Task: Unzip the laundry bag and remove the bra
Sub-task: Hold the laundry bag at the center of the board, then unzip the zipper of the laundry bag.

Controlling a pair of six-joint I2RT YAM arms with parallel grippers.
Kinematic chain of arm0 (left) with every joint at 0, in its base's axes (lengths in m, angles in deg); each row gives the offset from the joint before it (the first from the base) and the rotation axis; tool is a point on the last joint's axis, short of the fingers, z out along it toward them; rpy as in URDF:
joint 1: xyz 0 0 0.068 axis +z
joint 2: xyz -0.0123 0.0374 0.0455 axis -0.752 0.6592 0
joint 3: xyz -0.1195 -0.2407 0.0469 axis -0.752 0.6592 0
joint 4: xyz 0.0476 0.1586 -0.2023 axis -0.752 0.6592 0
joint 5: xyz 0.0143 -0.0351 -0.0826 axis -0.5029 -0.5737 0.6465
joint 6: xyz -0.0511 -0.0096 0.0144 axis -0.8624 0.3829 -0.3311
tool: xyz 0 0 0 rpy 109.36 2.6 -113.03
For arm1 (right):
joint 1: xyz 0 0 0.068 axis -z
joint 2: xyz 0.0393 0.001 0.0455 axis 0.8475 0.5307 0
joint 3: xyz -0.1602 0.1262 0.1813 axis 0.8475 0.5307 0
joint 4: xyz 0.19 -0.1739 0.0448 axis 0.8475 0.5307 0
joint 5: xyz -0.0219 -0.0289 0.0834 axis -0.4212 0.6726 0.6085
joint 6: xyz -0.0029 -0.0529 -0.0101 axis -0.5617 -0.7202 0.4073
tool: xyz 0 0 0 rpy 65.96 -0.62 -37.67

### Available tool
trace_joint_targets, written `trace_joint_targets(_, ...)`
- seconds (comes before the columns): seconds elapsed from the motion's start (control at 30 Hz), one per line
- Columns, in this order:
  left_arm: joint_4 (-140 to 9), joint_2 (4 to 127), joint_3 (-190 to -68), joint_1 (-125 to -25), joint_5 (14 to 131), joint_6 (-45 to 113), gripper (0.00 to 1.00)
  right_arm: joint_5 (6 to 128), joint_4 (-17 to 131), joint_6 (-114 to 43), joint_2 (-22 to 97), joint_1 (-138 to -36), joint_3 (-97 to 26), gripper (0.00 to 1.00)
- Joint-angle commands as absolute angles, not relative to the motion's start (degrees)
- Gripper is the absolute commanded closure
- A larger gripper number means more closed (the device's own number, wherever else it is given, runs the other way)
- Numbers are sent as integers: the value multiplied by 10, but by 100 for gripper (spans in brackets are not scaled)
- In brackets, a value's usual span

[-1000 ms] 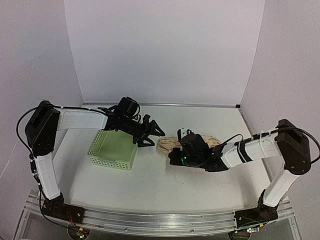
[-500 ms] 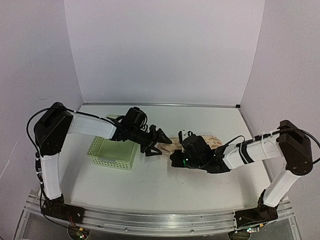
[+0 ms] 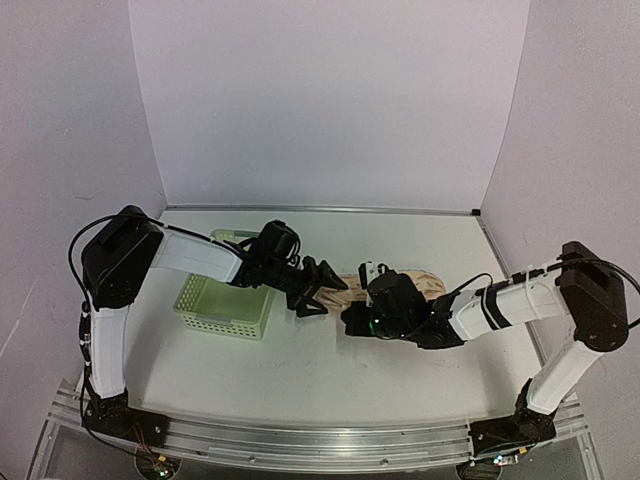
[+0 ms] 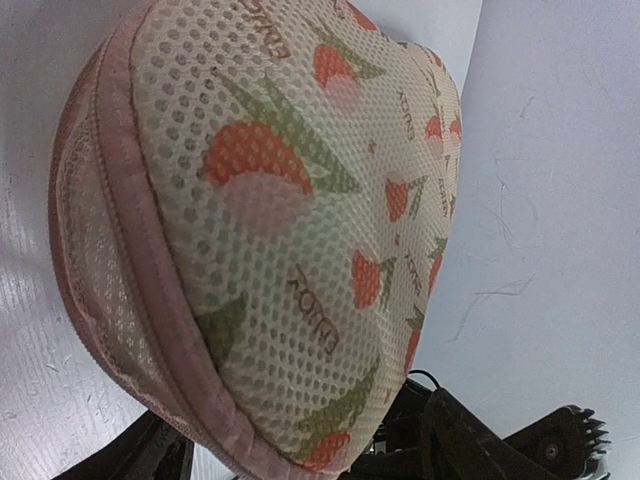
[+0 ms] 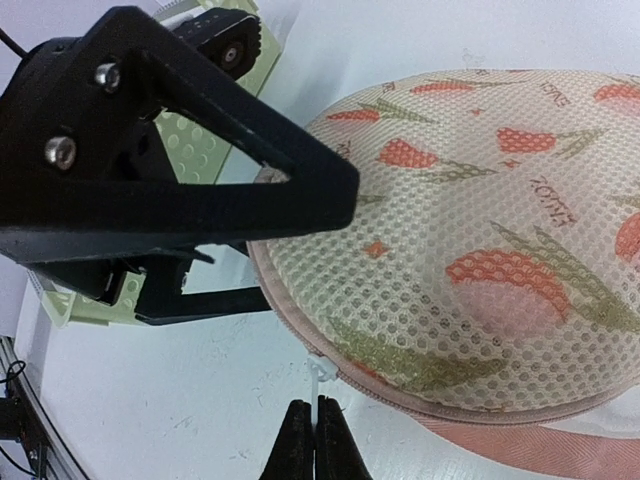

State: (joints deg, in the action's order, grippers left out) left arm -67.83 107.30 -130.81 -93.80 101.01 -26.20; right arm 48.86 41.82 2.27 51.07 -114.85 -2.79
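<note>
The laundry bag [image 3: 424, 283] lies mid-table: padded beige mesh with a red-and-green print and pink zip edging [image 5: 300, 300]. It fills the left wrist view [image 4: 280, 220]. My left gripper [image 3: 318, 287] is open, one black finger [image 5: 200, 170] over the bag's left end and the other [image 5: 200, 300] beside it near the table. My right gripper [image 5: 315, 430] is shut on the white zip pull [image 5: 322, 375] at the bag's near edge, and in the top view this gripper [image 3: 347, 322] sits just in front of the bag. The bra is hidden.
A light green lattice basket [image 3: 225, 305] stands left of the bag, under the left forearm, and shows behind the left fingers [image 5: 205, 145]. The white table [image 3: 300, 380] is walled at the back and both sides.
The left arm has moved down and slightly right at the bag's left end, where its open jaws now straddle it. The right gripper has kept its place.
</note>
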Motion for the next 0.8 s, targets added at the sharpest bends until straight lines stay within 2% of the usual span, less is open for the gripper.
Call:
trace_joint_targets(0.0,-700,1089,-1335,-939,1000,-279,24,506,373,14,484,-1146,-23,100)
trace_joint_targets(0.13,-703,1088,-1338,-938,990,-281,37,513,369,13,486,-1146,-17,100)
trace_joint_targets(0.57,-704,1083,-1335,-926,988,-274,100,508,361,21,460,-1146,22,100)
trace_joint_targets(0.77,-704,1066,-1332,-919,995,-260,100,477,369,23,432,-1146,55,100)
